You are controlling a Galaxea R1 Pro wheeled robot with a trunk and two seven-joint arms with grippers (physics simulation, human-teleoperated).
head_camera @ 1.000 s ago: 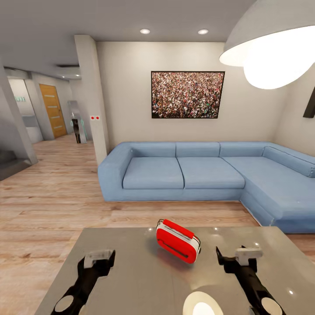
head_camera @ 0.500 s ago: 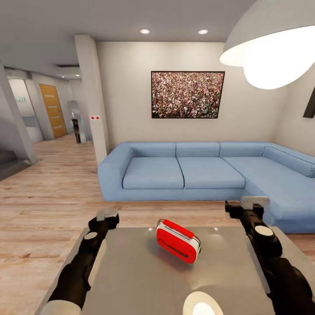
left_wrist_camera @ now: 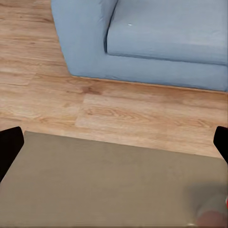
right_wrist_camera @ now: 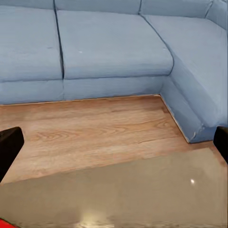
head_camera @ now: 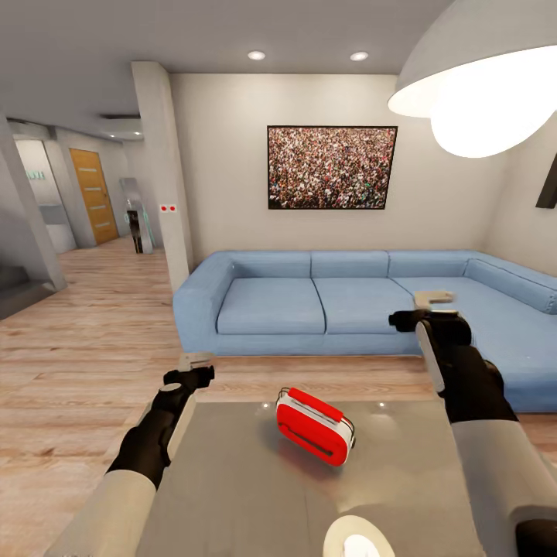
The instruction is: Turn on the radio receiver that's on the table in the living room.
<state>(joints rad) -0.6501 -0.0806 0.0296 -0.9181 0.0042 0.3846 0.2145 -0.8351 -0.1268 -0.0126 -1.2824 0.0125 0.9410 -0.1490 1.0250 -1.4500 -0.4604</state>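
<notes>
Living room: blue corner sofa [head_camera: 363, 305] on wood floor [head_camera: 85, 363], crowd picture [head_camera: 332, 167] above it. Grey glossy table [head_camera: 232, 487] in foreground. Red radio receiver [head_camera: 313, 426] lies tilted near table's far edge, between both arms, untouched. Left hand [head_camera: 198, 363] raised over table's far-left corner, fingers apart. Right hand [head_camera: 433, 303] higher, in front of sofa, fingers apart

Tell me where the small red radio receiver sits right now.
In the head view, the small red radio receiver lies on the glossy grey table, near its far edge, before the blue corner sofa.
</notes>
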